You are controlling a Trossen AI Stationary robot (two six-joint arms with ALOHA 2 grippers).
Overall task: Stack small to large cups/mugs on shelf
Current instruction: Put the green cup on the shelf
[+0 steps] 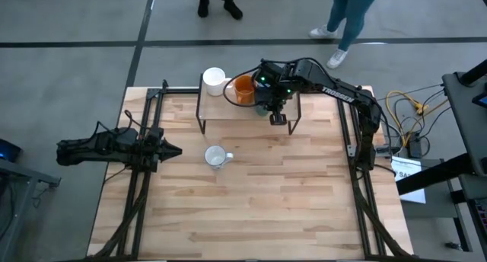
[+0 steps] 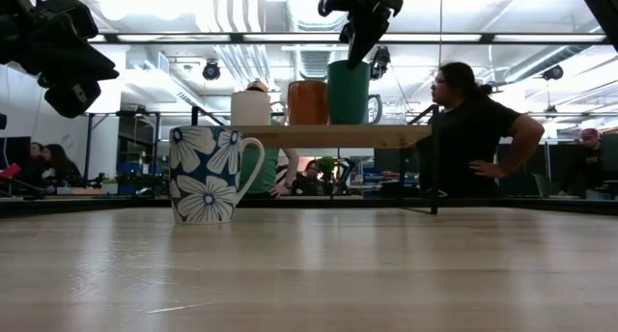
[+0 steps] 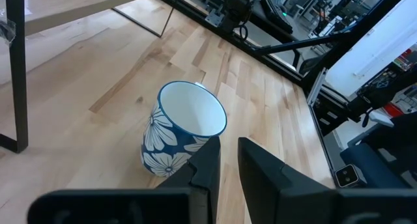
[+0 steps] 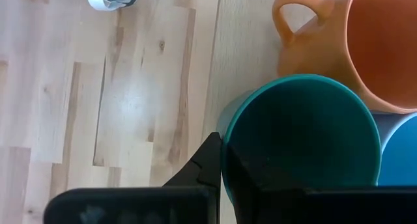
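Observation:
The shelf [image 1: 228, 108] stands at the table's far side, and a plain white mug [image 1: 214, 81], an orange mug [image 1: 243, 89] and a dark green cup [image 2: 349, 93] stand on it in a row. A light blue mug [image 4: 399, 152] shows right beside the green cup. My right gripper [image 1: 275, 111] hangs over the shelf and is shut on the green cup. The blue-and-white flowered mug [image 1: 216, 157] stands upright on the table in front of the shelf. My left gripper [image 3: 229, 164] hovers to the left of it with a narrow gap between its fingers and touches nothing. My right gripper holds the dark green cup by its rim [image 4: 225, 142], on the side that faces away from the orange mug. One finger [image 4: 207, 164] is outside the wall and the other is inside the cup. The fingers come from above, pointing down. The cup is upright with its base on the shelf top.
The shelf's thin black legs [image 3: 19, 74] stand on the table between the two arms. Black frame rails [image 1: 137, 193] run along the table's left and right sides. The near half of the table [image 1: 251, 216] is bare wood. People stand beyond the far edge [image 2: 473, 139].

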